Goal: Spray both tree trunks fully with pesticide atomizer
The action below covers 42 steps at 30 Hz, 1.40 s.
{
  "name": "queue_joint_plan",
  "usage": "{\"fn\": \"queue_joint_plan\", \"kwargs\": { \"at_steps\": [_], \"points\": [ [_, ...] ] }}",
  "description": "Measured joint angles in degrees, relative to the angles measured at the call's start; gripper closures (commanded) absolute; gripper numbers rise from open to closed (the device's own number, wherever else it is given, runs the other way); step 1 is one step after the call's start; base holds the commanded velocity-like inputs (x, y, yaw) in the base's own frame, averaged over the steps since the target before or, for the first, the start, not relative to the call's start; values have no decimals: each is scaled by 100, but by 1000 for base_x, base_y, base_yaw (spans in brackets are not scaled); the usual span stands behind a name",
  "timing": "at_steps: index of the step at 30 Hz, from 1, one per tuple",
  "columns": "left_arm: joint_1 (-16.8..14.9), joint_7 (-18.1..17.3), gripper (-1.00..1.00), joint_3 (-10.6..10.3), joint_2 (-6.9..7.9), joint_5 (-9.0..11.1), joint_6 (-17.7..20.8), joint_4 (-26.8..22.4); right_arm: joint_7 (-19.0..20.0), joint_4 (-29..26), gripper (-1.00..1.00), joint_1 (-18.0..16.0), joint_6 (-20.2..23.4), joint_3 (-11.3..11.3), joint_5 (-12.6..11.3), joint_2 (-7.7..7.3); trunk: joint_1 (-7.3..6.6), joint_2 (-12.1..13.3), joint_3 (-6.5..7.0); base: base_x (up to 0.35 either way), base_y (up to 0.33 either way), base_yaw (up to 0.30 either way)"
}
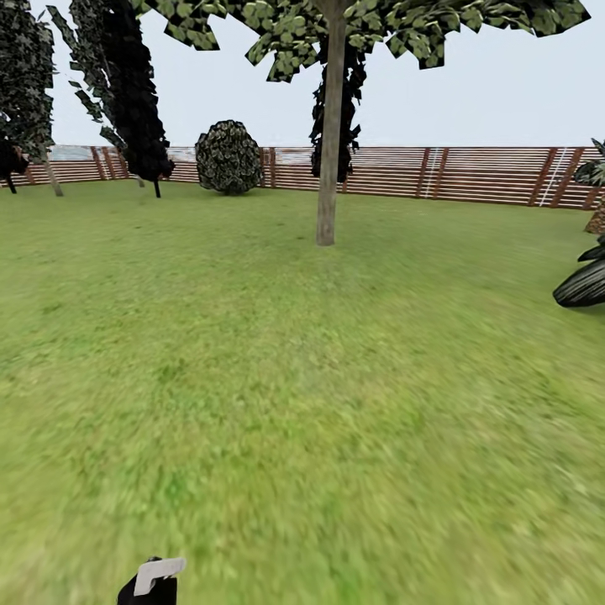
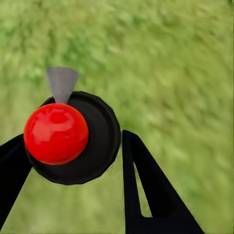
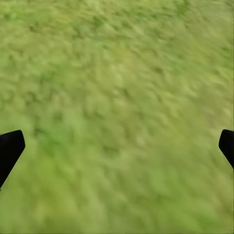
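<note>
My left gripper [image 2: 73, 146] is shut on the pesticide atomizer [image 2: 95, 146], a round black body with a red ball and a grey nozzle, held over the grass. My left gripper's pale grey and black parts [image 1: 155, 578] poke into the bottom edge of the head view. A tree stands ahead across the lawn [image 1: 294, 403], and its straight grey-brown tree trunk [image 1: 329, 160] rises to a leafy crown. It is several metres from the atomizer. Over bare grass, my right gripper [image 3: 117, 146] is open, with its black fingertips [image 3: 9, 148] far apart.
A reddish-brown slat fence [image 1: 470, 172] closes the far side of the garden. A round bush [image 1: 228, 156] and dark cone-shaped trees [image 1: 130, 92] stand at the back left. A black ribbed object [image 1: 581, 286] lies at the right edge.
</note>
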Motion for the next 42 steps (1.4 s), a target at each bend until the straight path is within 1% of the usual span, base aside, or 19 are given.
{"fn": "queue_joint_plan", "kwargs": {
  "at_steps": [25, 31, 33, 34, 35, 36, 39, 42],
  "points": [
    [0, 0, 100, 1, -28, 16, 0, 8, -3, 0, -100, 0, 0, 0, -1, 1, 0, 0, 0, 338, 0, 0],
    [0, 0, 100, 0, -29, 11, 0, 8, -20, -150, -100, -3, -7, 2, -30, 32, 0, 0, 0, 338, 0, 0],
    [0, 0, 100, 1, -29, 9, 0, 8, -21, -344, -100, -4, -8, -4, -33, 61, 0, 0, 0, 338, 0, 0],
    [0, 0, 100, -1, -29, 8, 0, 8, -23, -581, -100, -5, -8, -6, -32, 70, 0, 0, 0, 338, 0, 0],
    [0, 0, 100, -1, -30, 8, 0, 9, -29, -1216, -100, -7, -20, -20, -23, 76, 0, 0, 1, 338, 0, 0],
    [0, 0, 100, -2, -29, 8, 0, 8, -24, -1471, -100, -4, -26, -30, -19, 71, 0, 0, 0, 338, 0, 0],
    [0, 0, 100, -6, -31, 8, -1, 12, -12, -1661, -100, -1, -42, -35, -11, 61, 0, 0, 0, 338, 0, 0],
    [0, -3, 100, -8, -36, 8, 0, 14, 9, -1654, -100, 0, -25, -46, -3, 25, 0, 0, 0, 338, 0, 0]
  ]
}}
